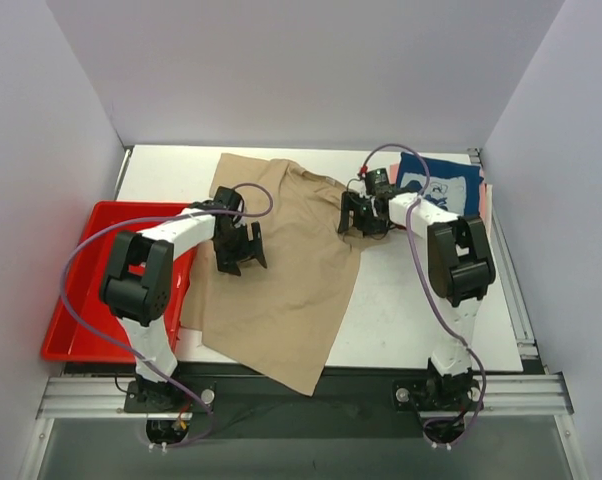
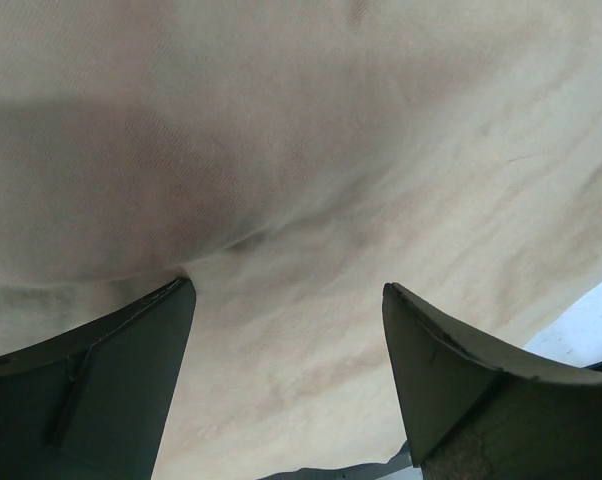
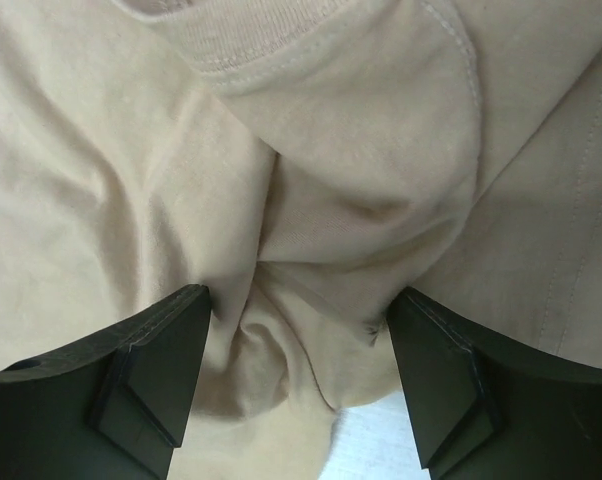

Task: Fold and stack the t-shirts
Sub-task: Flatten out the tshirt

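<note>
While L fingers, R fingers gape over 1 tan shirt, 1 navy shirt, maybe 1 pink shirt lie stacked at the back right

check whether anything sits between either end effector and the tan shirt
Nothing visible does. The left end effector and right end effector are both open right over the tan t-shirt, only its cloth showing between their fingers.

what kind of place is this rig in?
Probably a lab robot cell: bare white partition walls box in the table, an aluminium rail lines its near edge, and a tan t-shirt lies spread on it.
</note>
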`<state>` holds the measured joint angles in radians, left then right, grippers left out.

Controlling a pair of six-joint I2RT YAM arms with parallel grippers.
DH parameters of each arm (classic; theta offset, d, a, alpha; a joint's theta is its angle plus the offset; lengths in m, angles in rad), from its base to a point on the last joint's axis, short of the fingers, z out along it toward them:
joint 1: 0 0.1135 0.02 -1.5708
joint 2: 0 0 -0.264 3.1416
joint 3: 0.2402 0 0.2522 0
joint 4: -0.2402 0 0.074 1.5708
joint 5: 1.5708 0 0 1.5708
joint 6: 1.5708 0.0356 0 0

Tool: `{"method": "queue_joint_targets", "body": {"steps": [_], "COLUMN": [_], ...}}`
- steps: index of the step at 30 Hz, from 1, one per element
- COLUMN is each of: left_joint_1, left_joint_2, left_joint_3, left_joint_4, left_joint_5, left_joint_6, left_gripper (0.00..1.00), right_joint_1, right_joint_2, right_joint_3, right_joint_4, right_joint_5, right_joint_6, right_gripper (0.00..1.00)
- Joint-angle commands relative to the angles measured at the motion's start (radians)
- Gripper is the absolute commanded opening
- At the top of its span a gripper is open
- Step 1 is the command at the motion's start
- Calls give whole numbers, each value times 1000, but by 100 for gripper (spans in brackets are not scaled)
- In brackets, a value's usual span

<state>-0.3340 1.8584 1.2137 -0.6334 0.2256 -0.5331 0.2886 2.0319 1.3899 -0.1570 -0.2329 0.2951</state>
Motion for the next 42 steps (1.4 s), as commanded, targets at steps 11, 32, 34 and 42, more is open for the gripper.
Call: {"method": "queue_joint_targets", "body": {"steps": [11,32,34,42], "left_joint_1": [30,-33,-59,-94], "left_joint_2": [228,473,447,242], "left_joint_3": [171,730,816,710], "left_joint_4": [-19,-78,-126,-219], "left_joint_5": [-60,-25,-34,-75], "left_joint_6": [125,220,208,170], "left_gripper": [88,87,87,87], "right_joint_1": [29,124,133,115], "right_joint_2": [-281,-607,-621,-464], "right_joint_3": [-351,-453,-372,-186], "right_joint_4": [-274,-515,-533,-464], "right_joint_5": [76,44,53,4], "right_joint_6": [170,171,145,-17], "right_gripper": [71,72,73,75]}}
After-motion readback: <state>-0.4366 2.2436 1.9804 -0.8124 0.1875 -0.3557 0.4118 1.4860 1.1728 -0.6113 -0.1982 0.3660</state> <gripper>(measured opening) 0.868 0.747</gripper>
